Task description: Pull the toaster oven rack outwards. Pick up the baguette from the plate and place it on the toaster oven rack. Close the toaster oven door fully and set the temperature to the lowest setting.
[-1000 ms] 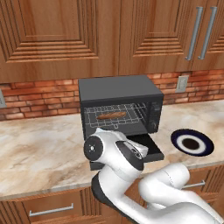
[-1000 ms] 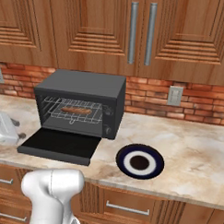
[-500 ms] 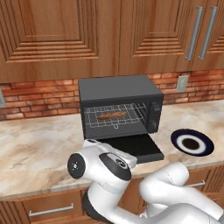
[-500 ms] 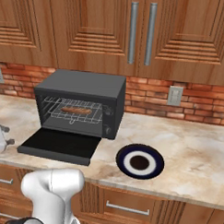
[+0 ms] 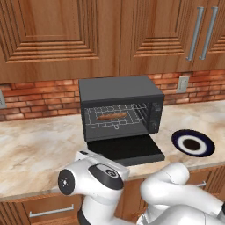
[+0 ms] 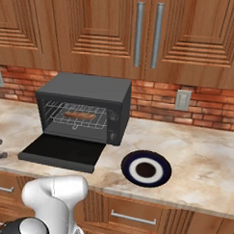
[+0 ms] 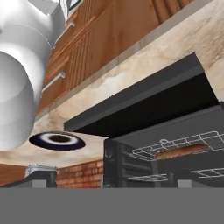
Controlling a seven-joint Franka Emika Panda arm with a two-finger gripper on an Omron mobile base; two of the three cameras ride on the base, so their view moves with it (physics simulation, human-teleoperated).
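Note:
The dark toaster oven stands on the counter with its door folded down flat. The wire rack sits in the cavity, and the brown baguette lies on it. It shows again as the baguette in the right base view and the baguette in the rolled hand view. The navy-rimmed plate lies bare to the oven's right. My gripper hangs low at the counter's front edge, by the door's front left corner. It is open, fingertips wide apart, holding nothing.
A marble counter runs along a brick wall with wooden cabinets above and drawers below. My white arm bulks in front of the counter edge. An outlet sits on the wall.
The arm has swung down and to the left, carrying the hand from in front of the open door toward the counter's front edge. Oven, baguette and plate have not moved.

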